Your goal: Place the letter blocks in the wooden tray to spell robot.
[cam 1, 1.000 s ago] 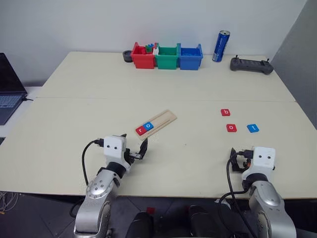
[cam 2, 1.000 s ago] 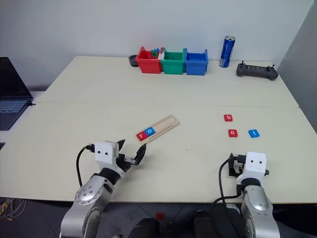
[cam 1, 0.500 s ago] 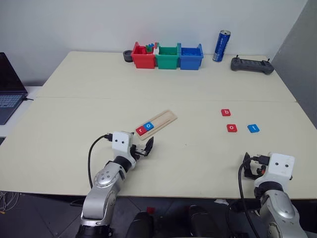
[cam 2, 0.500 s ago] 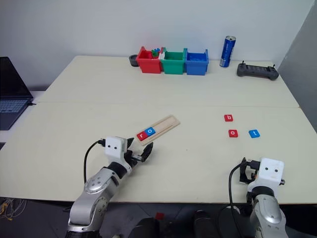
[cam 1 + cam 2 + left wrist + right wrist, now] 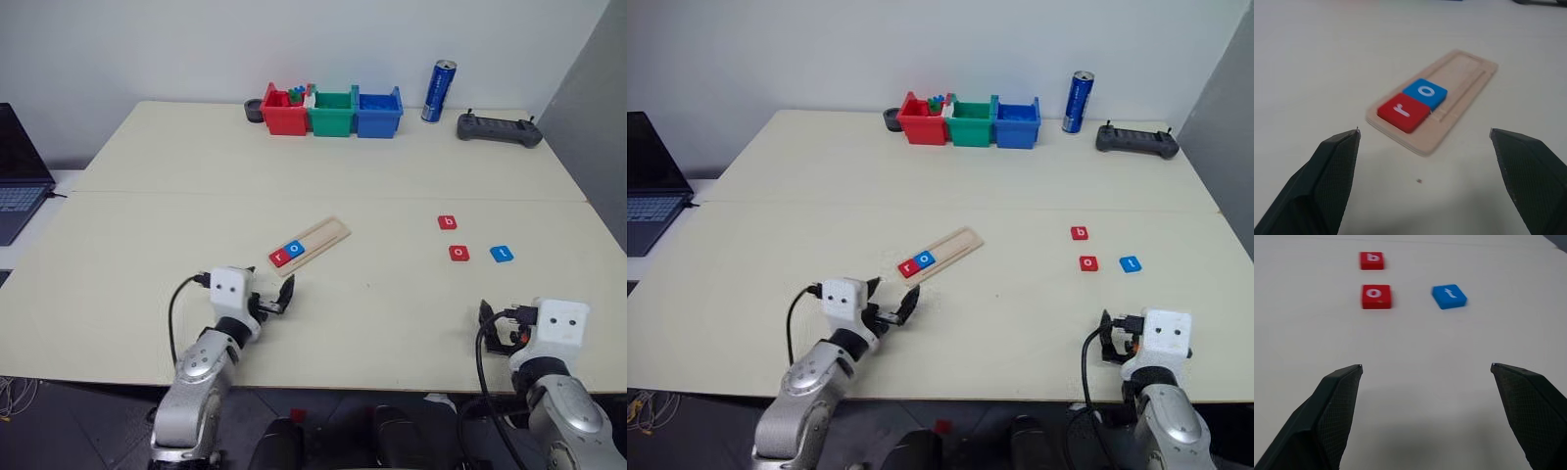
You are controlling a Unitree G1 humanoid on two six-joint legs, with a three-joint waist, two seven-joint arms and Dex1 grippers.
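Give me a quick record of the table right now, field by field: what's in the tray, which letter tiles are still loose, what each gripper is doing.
tray: wooden tray lies slanted mid-table
in tray: red r tile at the near end, blue o tile touching it; remaining slots empty
loose tiles: red b tile, red o tile, blue t tile, on the table to the right
left gripper: jaws open, empty, facing the tray's near end
right gripper: jaws open, empty, short of the loose tiles

A lab or office: pale beige counter [image 5: 147, 245] against a bare white wall, open laptop [image 5: 18, 171] (left edge), black handheld controller [image 5: 497, 128].
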